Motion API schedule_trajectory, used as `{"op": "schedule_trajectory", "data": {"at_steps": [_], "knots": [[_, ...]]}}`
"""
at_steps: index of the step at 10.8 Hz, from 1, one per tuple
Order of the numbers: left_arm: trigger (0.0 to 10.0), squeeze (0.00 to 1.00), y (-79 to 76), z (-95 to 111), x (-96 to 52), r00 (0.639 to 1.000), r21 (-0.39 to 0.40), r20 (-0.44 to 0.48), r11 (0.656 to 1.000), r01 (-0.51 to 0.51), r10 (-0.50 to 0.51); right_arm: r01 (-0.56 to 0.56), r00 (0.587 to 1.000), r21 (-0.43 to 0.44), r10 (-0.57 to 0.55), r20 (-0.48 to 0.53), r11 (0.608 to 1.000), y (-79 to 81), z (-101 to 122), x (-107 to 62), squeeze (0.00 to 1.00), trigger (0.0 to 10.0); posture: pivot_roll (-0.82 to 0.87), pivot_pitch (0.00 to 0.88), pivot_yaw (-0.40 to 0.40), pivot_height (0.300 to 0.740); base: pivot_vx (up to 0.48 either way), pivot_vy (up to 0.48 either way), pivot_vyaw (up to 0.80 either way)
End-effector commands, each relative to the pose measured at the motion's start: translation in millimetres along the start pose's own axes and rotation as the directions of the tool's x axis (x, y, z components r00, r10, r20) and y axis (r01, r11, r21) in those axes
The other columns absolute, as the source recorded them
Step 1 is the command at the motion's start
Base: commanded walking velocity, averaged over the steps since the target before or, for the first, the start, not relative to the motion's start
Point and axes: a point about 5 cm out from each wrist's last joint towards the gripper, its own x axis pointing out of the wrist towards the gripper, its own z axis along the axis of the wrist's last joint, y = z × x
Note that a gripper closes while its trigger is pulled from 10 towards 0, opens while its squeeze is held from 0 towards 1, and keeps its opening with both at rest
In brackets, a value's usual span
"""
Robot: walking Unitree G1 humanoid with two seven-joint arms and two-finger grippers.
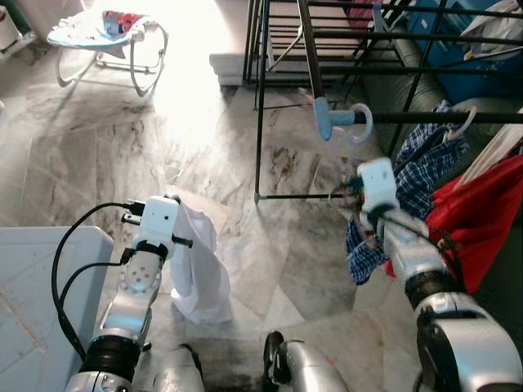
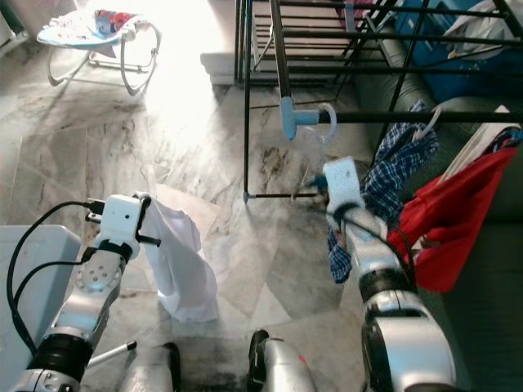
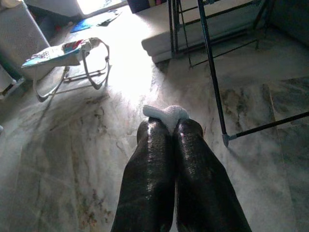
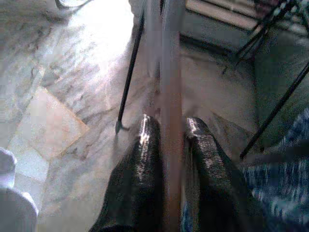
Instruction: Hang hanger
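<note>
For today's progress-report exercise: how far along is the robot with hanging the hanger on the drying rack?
Done: a blue checked shirt and a red garment already hang on the rack rail. In hand: the right gripper is open near a pale hanger whose hook is at the rail; the left gripper is shut on a white cloth. Left: drawing the right gripper away, then letting go of the white cloth.

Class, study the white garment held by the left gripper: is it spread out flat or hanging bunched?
Hanging bunched. The white garment droops in folds from the left gripper, whose fingers are pinched shut on its top edge.
</note>
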Motion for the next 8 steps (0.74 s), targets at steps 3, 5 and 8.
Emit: {"op": "schedule_trajectory", "data": {"at_steps": [3, 5, 8], "knots": [[10.0, 0.00, -5.2, 2, -0.8, 1.000, 0.007, 0.003, 1.000, 0.022, -0.022, -0.028, 1.000, 0.008, 0.028, -0.007, 1.000, -8.1, 2, -2.2, 1.00, 10.0, 0.00, 0.179, -0.082, 0.740, 0.000, 0.000, 0.00], [10.0, 0.00, -7.3, -2, -2.6, 0.999, 0.016, -0.016, 0.999, 0.038, -0.038, -0.108, 0.994, 0.033, 0.108, 0.015, 0.994, -11.3, 13, -2.2, 1.00, 10.0, 0.00, 0.183, -0.083, 0.740, 0.000, 0.000, 0.00], [10.0, 0.00, -11.1, -3, -1.6, 0.998, 0.019, -0.025, 0.998, 0.057, -0.056, -0.203, 0.979, -0.023, 0.203, -0.015, 0.979, -26.4, 25, -4.2, 0.00, 10.0, -0.01, 0.183, -0.086, 0.740, 0.000, 0.000, 0.00]]}}
